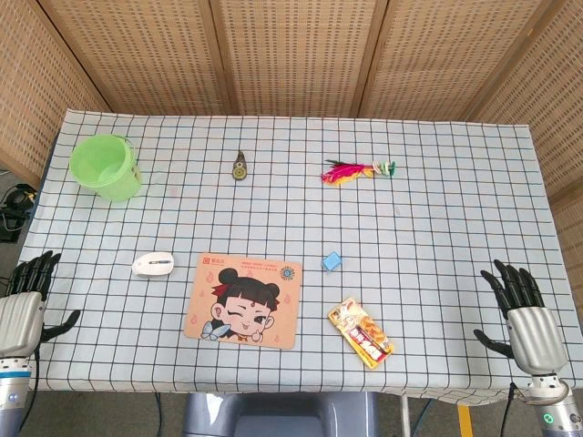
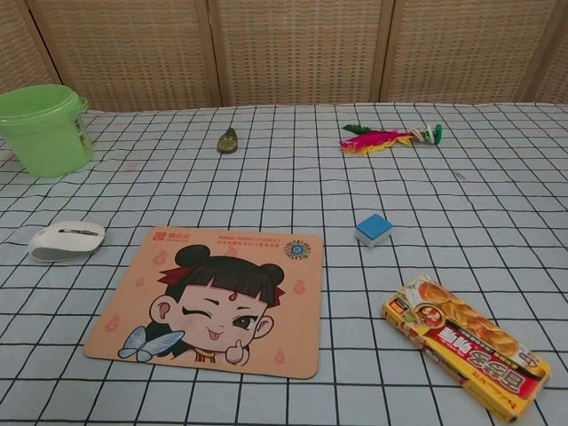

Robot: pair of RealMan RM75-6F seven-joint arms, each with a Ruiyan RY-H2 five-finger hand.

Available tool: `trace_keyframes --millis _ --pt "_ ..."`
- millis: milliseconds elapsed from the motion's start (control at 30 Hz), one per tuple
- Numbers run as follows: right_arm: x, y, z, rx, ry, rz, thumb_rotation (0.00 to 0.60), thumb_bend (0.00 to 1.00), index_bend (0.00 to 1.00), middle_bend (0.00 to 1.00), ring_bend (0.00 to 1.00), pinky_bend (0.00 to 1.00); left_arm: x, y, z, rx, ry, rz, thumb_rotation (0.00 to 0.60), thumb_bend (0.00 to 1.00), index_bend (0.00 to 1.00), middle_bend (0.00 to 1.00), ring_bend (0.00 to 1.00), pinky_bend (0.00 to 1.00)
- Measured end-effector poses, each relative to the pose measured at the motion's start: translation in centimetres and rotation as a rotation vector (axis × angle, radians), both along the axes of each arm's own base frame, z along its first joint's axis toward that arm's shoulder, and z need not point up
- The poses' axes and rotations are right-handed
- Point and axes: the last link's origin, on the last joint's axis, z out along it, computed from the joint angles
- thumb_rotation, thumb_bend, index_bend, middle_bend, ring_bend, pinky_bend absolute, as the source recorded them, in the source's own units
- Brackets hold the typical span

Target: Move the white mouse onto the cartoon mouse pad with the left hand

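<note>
A white mouse (image 1: 153,265) lies on the checked tablecloth (image 1: 437,218) just beside the left edge of the cartoon mouse pad (image 1: 243,300), apart from it by a narrow strip of cloth, its long side roughly parallel to the table's front edge. The pad sits flat near the front of the table, its printed face up and bare, so nothing blocks the spot where the mouse is meant to land.

The left hand (image 1: 25,305) hangs at the table's front left corner, fingers spread and holding nothing, well apart from the mouse. The right hand (image 1: 526,319) waits at the opposite corner, also released and empty; judging by the task, it has no part to play. The transfer appears not yet begun.

Farther back stand a green bucket (image 1: 105,167), a small dark round object (image 1: 239,167) and a bright feathered toy (image 1: 355,170). A blue block (image 1: 332,261) and a snack packet (image 1: 362,332) lie to the right of the pad, clear of the short sideways path the mouse would likely take. The chest view shows neither hand.
</note>
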Motion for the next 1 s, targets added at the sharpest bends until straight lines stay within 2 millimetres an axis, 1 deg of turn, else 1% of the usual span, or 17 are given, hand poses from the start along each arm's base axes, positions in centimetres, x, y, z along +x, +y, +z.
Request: trace_keyframes --millis 200,400,600,700,800,900,1000 --pt "0.0 0.1 -0.1 0.003 0.002 0.0 0.6 0.08 0.14 0.0 0.0 0.0 0.1 -0.3 0.0 0.015 0.045 -0.015 0.6 0.25 0.0 0.0 0.0 0.0" --pt "0.1 0.2 0.1 -0.003 -0.002 0.004 0.6 0.07 0.14 0.0 0.0 0.0 0.1 -0.2 -0.1 0.006 0.024 -0.013 0.6 0.25 0.0 0.0 0.0 0.0" --pt "0.1 0.2 0.2 -0.005 -0.005 0.002 0.6 0.08 0.14 0.0 0.0 0.0 -0.1 0.3 -0.5 -0.035 -0.003 0.008 0.6 0.25 0.0 0.0 0.0 0.0" --pt "0.1 0.2 0.1 0.001 -0.005 0.002 0.6 0.08 0.14 0.0 0.0 0.0 -0.2 1.1 -0.8 -0.069 -0.014 0.018 0.6 0.27 0.0 0.0 0.0 0.0" --pt "0.1 0.3 0.1 -0.001 -0.005 0.007 0.6 0.07 0.14 0.0 0.0 0.0 -0.2 2.3 -1.1 -0.123 -0.024 0.028 0.6 0.34 0.0 0.0 0.0 0.0" --pt "0.2 0.3 0.3 -0.008 -0.011 0.009 0.6 0.08 0.14 0.0 0.0 0.0 0.0 3.8 -1.2 -0.183 -0.027 0.03 0.6 0.41 0.01 0.0 0.0 0.0" --pt "0.1 0.4 0.5 -0.012 -0.018 0.007 0.6 0.08 0.14 0.0 0.0 0.0 0.5 5.8 -1.2 -0.242 -0.004 0.03 0.6 0.47 0.01 0.0 0.0 0.0"
